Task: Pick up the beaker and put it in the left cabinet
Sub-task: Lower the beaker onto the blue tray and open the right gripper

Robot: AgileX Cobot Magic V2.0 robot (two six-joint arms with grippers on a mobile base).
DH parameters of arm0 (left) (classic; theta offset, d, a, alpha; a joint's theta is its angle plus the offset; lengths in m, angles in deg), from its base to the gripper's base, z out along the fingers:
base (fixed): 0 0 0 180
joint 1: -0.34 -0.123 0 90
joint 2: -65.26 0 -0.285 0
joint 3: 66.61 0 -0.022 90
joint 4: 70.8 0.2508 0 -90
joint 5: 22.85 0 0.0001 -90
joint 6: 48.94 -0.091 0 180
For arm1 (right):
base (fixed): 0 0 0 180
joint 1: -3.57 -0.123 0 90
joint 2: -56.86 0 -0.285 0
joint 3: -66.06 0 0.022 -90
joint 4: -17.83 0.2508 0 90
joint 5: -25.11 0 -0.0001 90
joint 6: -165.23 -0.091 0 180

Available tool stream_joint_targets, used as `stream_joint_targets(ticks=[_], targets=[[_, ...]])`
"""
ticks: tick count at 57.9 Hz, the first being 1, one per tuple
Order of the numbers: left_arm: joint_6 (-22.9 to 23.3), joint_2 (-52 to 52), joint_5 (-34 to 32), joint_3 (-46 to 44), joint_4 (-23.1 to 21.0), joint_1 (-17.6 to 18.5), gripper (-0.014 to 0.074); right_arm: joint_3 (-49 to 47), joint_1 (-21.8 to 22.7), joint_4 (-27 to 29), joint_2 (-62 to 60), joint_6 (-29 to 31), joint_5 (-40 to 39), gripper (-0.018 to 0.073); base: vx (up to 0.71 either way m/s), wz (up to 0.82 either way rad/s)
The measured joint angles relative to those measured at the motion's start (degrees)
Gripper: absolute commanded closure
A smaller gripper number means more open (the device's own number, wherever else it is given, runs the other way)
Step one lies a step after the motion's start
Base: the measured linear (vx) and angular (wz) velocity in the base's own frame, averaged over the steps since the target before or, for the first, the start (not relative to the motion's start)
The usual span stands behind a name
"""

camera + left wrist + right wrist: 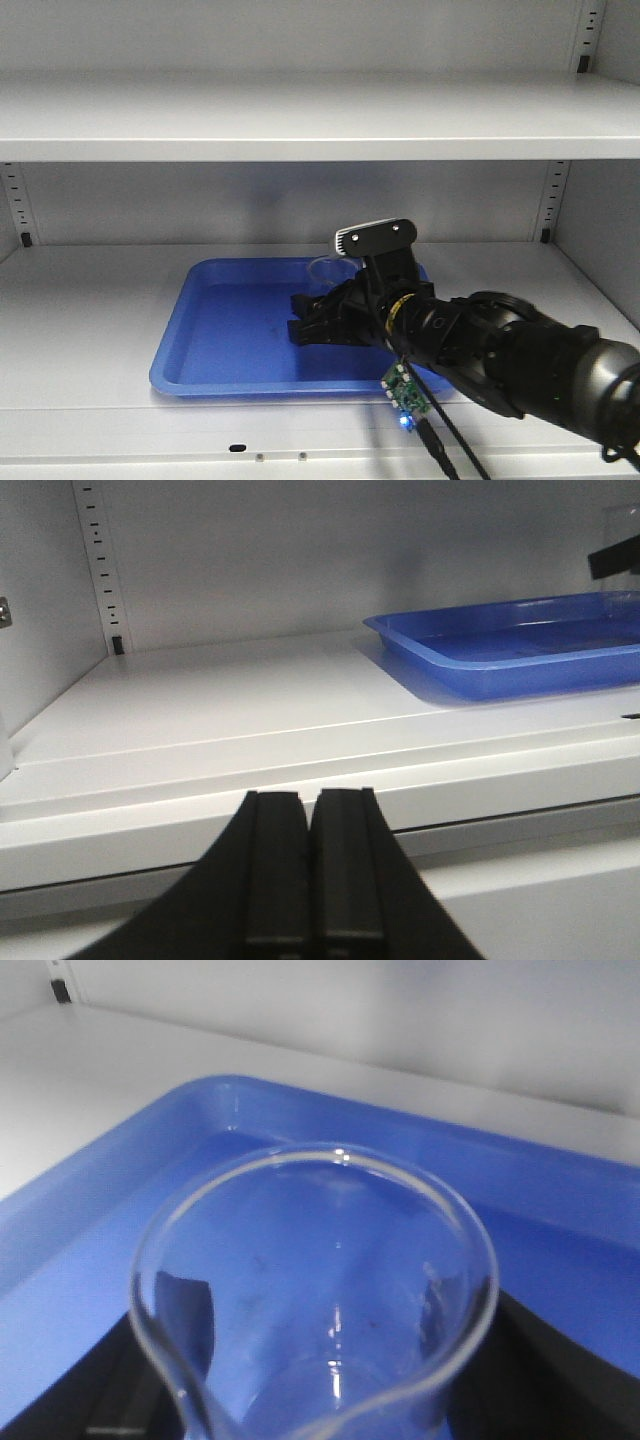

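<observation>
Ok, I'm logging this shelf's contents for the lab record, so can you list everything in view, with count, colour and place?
beaker: one, clear glass, held between the right gripper's fingers over the blue tray.
blue tray: one, blue, on the cabinet's lower shelf, near the centre.
left cabinet: one, light grey, with wide flat shelves and slotted back rails; it surrounds the scene.
small circuit board: one, green with a blue light, mounted under the right arm's wrist.
right gripper: one, black, shut on the beaker above the tray.
left gripper: one, black, fingers together, in front of the shelf edge, left of the tray.
</observation>
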Motion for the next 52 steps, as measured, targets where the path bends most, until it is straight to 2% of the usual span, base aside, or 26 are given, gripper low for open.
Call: stream_joint_targets(ticks=[18,31,40,52], targets=[[0.00,0.00,0.00,0.00,0.00,0.00,0.0595,-0.72,0.00,0.00,3.81,0.00,-0.16,0.0523,0.00,0.00],[0.00,0.00,0.00,0.00,0.00,0.00,0.0595,-0.91,0.00,0.00,4.57,0.00,0.16,0.0454,0.00,0.00],[0.00,0.00,0.00,0.00,0.00,0.00,0.0595,-0.98,0.00,0.00,4.67,0.00,0.22,0.0342,0.00,0.00],[0.00,0.00,0.00,0.00,0.00,0.00,0.0595,-0.98,0.00,0.00,4.74,-0.47,0.22,0.0072,0.00,0.00]])
